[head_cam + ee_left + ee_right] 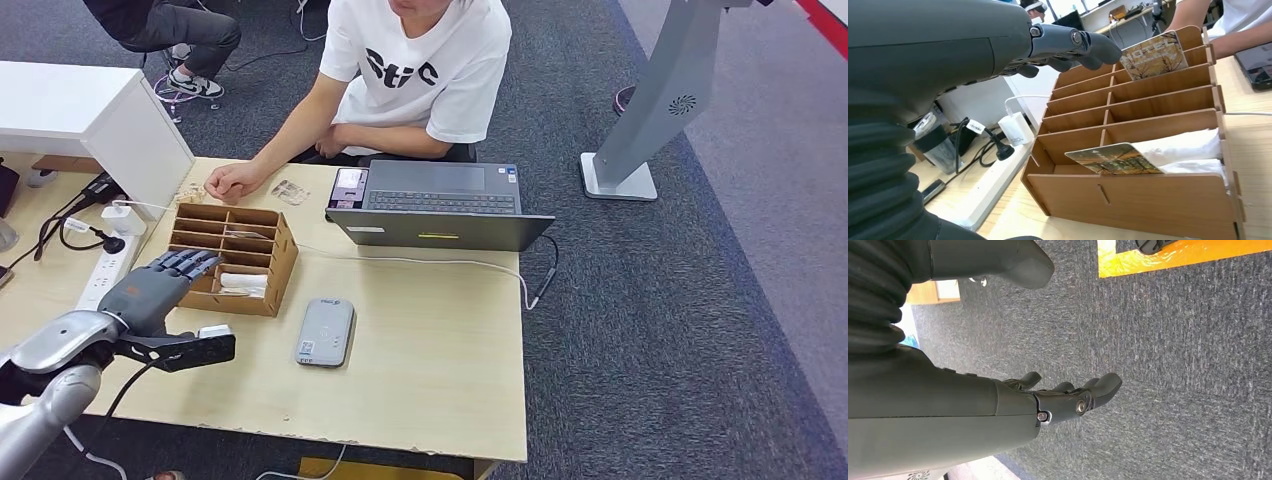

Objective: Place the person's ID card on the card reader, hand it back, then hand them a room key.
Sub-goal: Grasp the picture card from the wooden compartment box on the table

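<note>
A grey card reader [325, 332] lies flat on the wooden table [430, 340], with nothing on it. To its left stands a wooden organizer box [235, 255]. Its slots hold printed hotel key cards: one [1115, 159] in the nearest row, another [1154, 55] upright in a far row. My left hand [165, 280] hovers at the box's left side, fingers [1073, 45] stretched over the slots and holding nothing. My right hand [1068, 400] hangs over dark carpet, fingers apart and empty. A person's hand [235, 180] rests on the far table edge, with a small pale card-like thing [290, 192] beside it.
An open laptop [440, 205] sits at the table's far side with a phone [348, 187] next to it. A white cable [420, 262] runs across the table. A power strip [108, 268] with plugs lies left of the box. White paper [1188, 150] fills the right part of the box's near row.
</note>
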### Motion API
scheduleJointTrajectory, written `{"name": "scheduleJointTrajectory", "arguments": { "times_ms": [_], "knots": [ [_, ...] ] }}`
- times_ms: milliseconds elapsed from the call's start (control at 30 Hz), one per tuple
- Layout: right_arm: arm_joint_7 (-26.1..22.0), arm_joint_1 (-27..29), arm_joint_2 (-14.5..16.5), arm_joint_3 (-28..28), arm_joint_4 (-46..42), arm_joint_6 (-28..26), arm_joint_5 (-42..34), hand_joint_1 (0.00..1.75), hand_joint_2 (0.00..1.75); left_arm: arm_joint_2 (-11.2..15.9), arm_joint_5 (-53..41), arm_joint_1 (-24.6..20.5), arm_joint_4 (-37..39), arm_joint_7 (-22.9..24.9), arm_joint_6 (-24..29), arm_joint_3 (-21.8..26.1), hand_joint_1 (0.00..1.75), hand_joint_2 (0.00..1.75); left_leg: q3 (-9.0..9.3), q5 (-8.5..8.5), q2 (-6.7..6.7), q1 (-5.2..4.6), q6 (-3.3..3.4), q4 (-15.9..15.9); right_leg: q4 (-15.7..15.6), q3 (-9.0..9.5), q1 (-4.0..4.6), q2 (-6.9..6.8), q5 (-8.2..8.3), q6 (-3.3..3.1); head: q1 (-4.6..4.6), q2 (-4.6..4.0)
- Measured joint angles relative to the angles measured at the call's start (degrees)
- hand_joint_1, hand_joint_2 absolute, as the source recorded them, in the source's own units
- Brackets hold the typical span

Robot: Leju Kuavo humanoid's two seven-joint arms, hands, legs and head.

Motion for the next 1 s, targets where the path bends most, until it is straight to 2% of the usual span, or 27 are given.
{"name": "scheduleJointTrajectory", "arguments": {
  "times_ms": [133,267,633,1000],
  "knots": [
    [-0.01,-0.02,0.0,0.0,0.0,0.01,0.17,0.0,1.75,-0.49,-0.79,0.14,0.96,0.1,0.61,0.0,0.0,1.75,0.0,0.0,0.0,0.0,0.0,0.0,0.0,0.0,0.0,0.0,0.0,0.0,0.0,0.0],
    [-0.01,-0.07,0.0,0.0,0.0,0.04,0.76,0.0,1.75,-3.57,-2.56,0.47,7.12,-0.18,3.17,0.02,0.0,1.75,0.0,0.0,0.0,0.0,0.0,0.0,0.0,0.0,0.0,0.01,0.0,0.0,-0.01,0.0],
    [0.13,-0.16,0.0,0.0,0.0,0.07,1.49,0.0,1.75,-9.27,-5.58,0.49,15.14,-1.02,7.09,1.06,0.0,1.75,0.0,0.0,0.0,0.0,0.0,0.0,0.0,-0.01,0.0,0.0,0.01,0.0,0.0,0.0],
    [0.5,-0.18,0.0,0.0,0.0,0.07,1.81,0.0,1.75,-11.51,-5.88,0.49,18.11,-0.99,7.96,2.12,0.0,1.75,0.0,0.0,-0.01,0.0,0.0,0.0,0.0,0.0,0.0,-0.01,0.01,0.0,-0.01,0.0]
  ]
}}
